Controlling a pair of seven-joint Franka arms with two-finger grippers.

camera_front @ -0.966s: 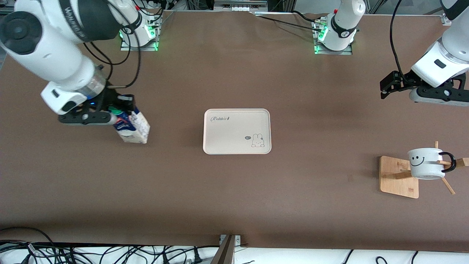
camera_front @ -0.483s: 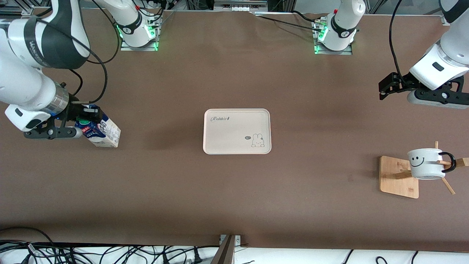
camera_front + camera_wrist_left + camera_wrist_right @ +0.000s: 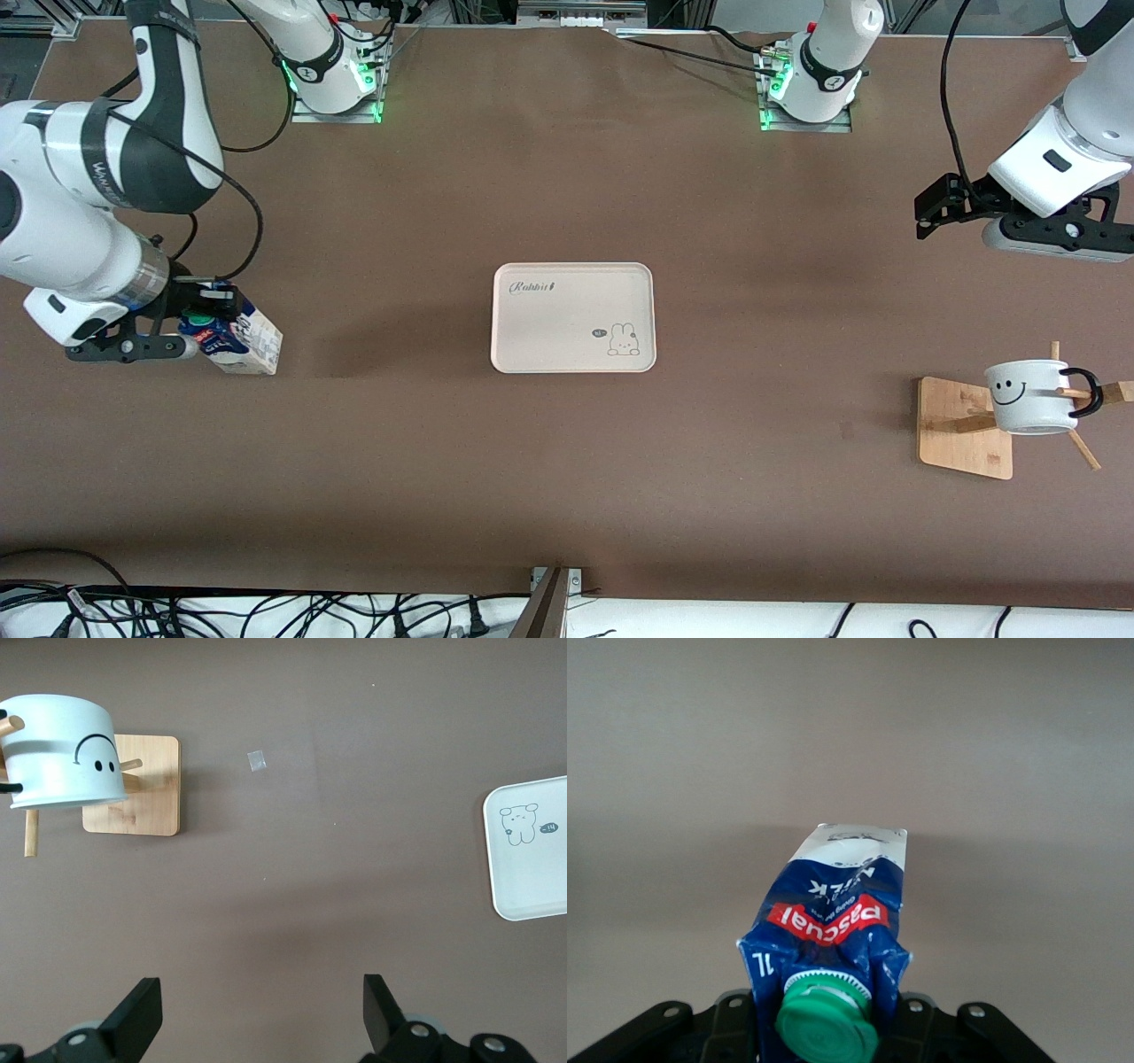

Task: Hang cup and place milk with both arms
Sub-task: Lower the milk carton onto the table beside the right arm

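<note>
The milk (image 3: 237, 337), a blue and white carton with a green cap (image 3: 828, 1023), leans tilted at the right arm's end of the table. My right gripper (image 3: 202, 321) is shut on its top, its fingers hidden at the carton's sides in the right wrist view (image 3: 826, 1014). The white smiley cup (image 3: 1028, 396) hangs by its black handle (image 3: 1088, 391) on a peg of the wooden rack (image 3: 961, 431). My left gripper (image 3: 928, 209) is open and empty over bare table at the left arm's end. In the left wrist view, this gripper (image 3: 261, 1014) is apart from the cup (image 3: 62, 753).
A cream rabbit tray (image 3: 549, 328) lies at the table's middle, and its corner shows in the left wrist view (image 3: 532, 877). A small scrap (image 3: 256, 761) lies on the table near the rack's base (image 3: 146, 784). Cables run along the table's edge nearest the front camera.
My right arm has carried the milk away from the tray toward the right arm's end of the table and lower. The left gripper has barely shifted.
</note>
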